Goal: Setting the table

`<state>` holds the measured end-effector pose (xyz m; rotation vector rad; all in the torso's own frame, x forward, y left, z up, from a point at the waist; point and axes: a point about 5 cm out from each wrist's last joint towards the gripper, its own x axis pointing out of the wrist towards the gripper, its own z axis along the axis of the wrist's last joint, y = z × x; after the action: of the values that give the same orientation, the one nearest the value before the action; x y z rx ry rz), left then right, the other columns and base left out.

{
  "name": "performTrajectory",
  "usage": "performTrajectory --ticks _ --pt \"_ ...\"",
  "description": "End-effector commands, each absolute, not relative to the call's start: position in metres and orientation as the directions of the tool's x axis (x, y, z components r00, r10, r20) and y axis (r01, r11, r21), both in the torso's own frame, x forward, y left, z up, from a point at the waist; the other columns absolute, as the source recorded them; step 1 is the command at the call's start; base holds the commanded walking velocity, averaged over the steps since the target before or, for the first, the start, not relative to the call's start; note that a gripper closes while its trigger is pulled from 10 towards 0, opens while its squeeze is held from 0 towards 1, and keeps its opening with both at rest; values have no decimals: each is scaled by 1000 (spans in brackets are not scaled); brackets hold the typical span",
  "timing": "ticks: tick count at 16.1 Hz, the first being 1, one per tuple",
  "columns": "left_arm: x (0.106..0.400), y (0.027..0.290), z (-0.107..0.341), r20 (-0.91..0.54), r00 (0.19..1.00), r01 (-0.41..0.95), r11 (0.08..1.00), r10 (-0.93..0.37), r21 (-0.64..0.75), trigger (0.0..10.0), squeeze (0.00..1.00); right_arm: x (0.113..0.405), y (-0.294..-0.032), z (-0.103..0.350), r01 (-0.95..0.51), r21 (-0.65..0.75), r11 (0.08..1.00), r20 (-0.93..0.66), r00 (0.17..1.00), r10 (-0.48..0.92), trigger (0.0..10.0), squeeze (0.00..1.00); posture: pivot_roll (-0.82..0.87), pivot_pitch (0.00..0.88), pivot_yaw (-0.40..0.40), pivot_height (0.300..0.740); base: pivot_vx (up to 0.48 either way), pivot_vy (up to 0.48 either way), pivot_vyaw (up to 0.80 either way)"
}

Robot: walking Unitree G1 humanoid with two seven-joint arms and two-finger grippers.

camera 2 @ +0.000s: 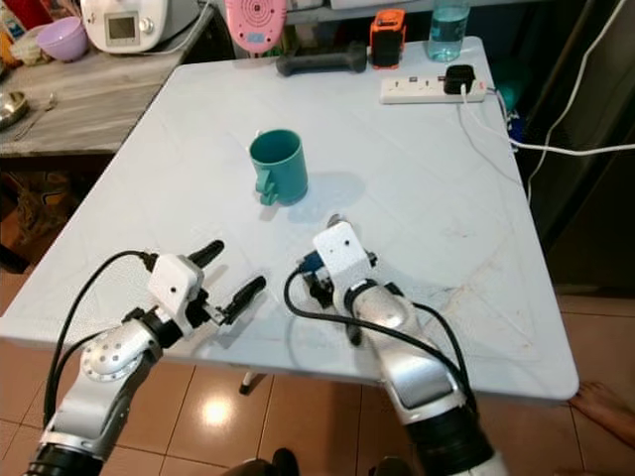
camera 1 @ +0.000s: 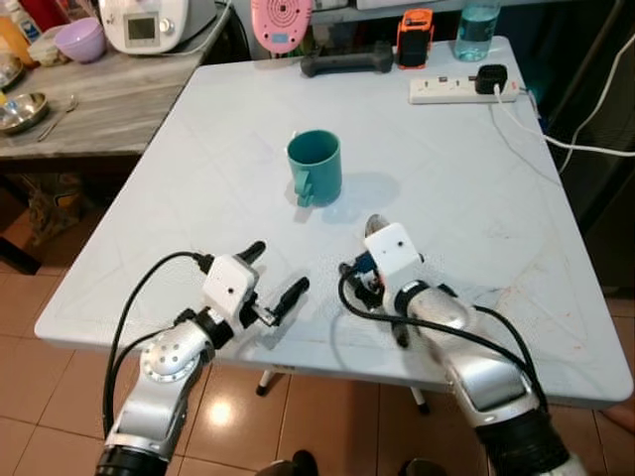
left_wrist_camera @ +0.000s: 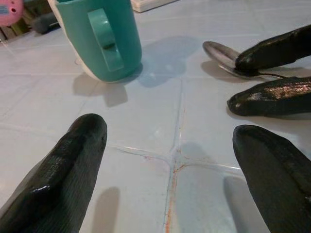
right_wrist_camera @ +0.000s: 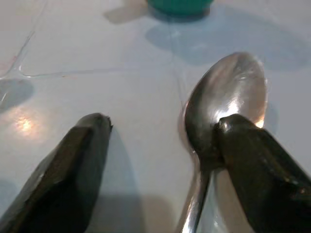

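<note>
Pale and smooth, the surface [camera 1: 198, 178] carries a teal mug [camera 1: 316, 167] near its middle, handle turned toward the robot. A power strip [camera 1: 463, 89], a dumbbell [camera 1: 347, 61] and a water bottle [camera 1: 477, 30] sit along the far edge, and a wooden side counter [camera 1: 109, 104] to the left holds bowls. Tiled floor shows below.

A spoon [right_wrist_camera: 228, 102] lies flat on the surface just this side of the mug, bowl end pointing toward it. The right tool [right_wrist_camera: 160, 145] is down at the spoon with its fingers spread apart; one finger [right_wrist_camera: 252, 160] lies over the neck of the spoon, the other well clear, so nothing is clamped. The left tool [camera 1: 276, 278] hovers wide open and empty near the front edge.

The step looks like placing or taking up the spoon beside the mug. A flat spoon on a slick surface slides easily, so the fingers should straddle the handle squarely and close slowly, pressing lightly downward.
</note>
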<state>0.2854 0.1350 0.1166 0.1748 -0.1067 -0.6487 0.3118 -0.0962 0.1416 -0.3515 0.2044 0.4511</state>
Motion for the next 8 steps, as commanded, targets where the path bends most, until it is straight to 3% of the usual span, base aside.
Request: performTrajectory --ticks 1,4,8 --pt "284 144 113 25 811 570 799 -584 190 10000 0 314 -108 127 -460 -301 836 -324 873 363 10000 0 -202 190 190 740 0 0 0" --pt "284 145 114 24 812 569 799 -584 193 10000 0 322 -107 128 -522 -305 796 -303 846 439 10000 0 -194 193 200 740 0 0 0" --pt "284 146 114 20 813 567 800 -582 197 10000 0 332 -85 142 -552 -325 768 -202 834 514 10000 0 -191 192 203 740 0 0 0"
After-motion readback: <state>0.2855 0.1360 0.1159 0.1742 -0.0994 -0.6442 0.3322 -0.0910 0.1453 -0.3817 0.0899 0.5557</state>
